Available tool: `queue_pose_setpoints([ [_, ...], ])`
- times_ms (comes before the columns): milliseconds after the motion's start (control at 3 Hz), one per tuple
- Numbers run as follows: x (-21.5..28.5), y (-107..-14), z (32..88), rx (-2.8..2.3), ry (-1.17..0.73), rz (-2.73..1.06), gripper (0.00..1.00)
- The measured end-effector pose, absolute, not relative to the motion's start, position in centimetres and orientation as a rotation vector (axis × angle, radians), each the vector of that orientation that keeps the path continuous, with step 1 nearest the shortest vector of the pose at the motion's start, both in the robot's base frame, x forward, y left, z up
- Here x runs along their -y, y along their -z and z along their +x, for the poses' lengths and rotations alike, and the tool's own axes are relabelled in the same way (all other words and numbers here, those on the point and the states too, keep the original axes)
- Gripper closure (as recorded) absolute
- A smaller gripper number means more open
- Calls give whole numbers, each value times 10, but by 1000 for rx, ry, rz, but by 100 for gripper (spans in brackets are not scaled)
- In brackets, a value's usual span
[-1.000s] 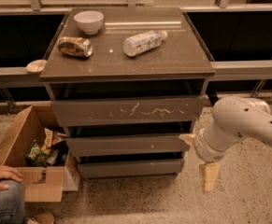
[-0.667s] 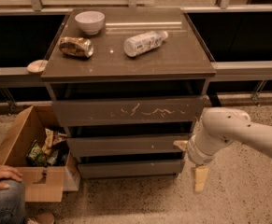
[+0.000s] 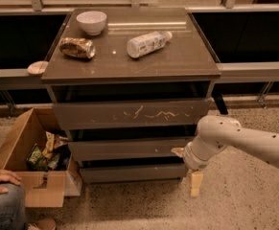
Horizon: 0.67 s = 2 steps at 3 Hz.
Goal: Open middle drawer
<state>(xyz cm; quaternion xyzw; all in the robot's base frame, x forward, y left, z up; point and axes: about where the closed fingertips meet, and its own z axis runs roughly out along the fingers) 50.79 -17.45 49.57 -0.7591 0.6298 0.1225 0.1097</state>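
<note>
Claw (image 3: 187,169) low at the right end of the drawer stack, on the white arm (image 3: 244,140) that reaches in from the right. Its two tan fingers stand wide apart and hold nothing: the upper one (image 3: 178,151) points at the right edge of the middle drawer (image 3: 124,149), the lower hangs down beside the bottom drawer (image 3: 129,172). Cannot tell whether the upper tip touches the front. Risks, as judged: the front is flat with no handle, so a finger must hook an edge or the dark gap above it. The tip could slide off the smooth face, or the lower finger could catch the bottom drawer instead. A pull from one end may skew the drawer and jam it. A jolt could roll the bottle (image 3: 147,43) lying on the table (image 3: 177,66). Middle drawer: appears closed, second of three, under the scratched top drawer (image 3: 129,114). It is wide, shallow, grey-brown and plain, bar one small white speck right of centre.
</note>
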Motion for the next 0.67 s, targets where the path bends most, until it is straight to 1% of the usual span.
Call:
queue_pose_setpoints([
  [667,167,-491,569,-1719,-283,-2146,0],
])
